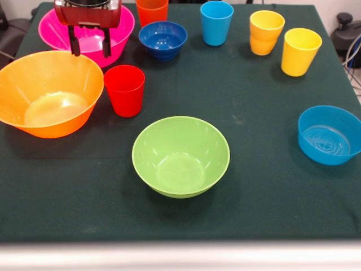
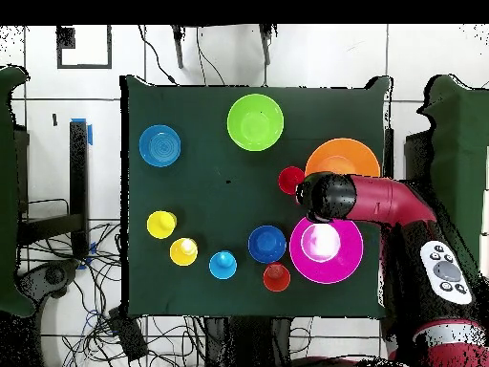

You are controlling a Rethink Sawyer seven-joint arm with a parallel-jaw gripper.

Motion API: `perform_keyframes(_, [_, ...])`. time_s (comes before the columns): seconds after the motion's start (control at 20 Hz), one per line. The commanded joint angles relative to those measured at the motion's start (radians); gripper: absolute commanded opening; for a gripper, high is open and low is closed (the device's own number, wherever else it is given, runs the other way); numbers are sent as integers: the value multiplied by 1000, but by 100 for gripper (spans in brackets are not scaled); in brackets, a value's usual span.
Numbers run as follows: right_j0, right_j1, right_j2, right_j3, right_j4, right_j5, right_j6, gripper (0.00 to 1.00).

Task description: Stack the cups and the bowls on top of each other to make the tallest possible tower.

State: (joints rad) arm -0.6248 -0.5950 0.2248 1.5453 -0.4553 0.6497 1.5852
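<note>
My gripper hangs open and empty over the pink bowl, at its rim on the side of the yellow-orange bowl. The red cup stands just beside it. The green bowl sits mid-table. The dark blue bowl, orange cup, light blue cup and two yellow cups line the far side. The light blue bowl is at the right. Every piece stands alone and upright; no tower stands.
The dark green cloth covers the table. From above, my arm reaches in over the yellow-orange bowl and pink bowl. The green bowl and light blue bowl lie on the near side.
</note>
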Motion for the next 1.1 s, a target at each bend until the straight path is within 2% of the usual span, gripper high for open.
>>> perform_keyframes(0.05, [5, 25, 54, 31, -10, 31, -33, 100])
perform_keyframes(0.5, [-6, 29, 42, 29, -22, 10, -28, 100])
perform_keyframes(0.9, [5, -40, 33, 107, -16, -11, 1, 100])
perform_keyframes(1.1, [21, -97, 27, 192, -14, -48, 37, 100])
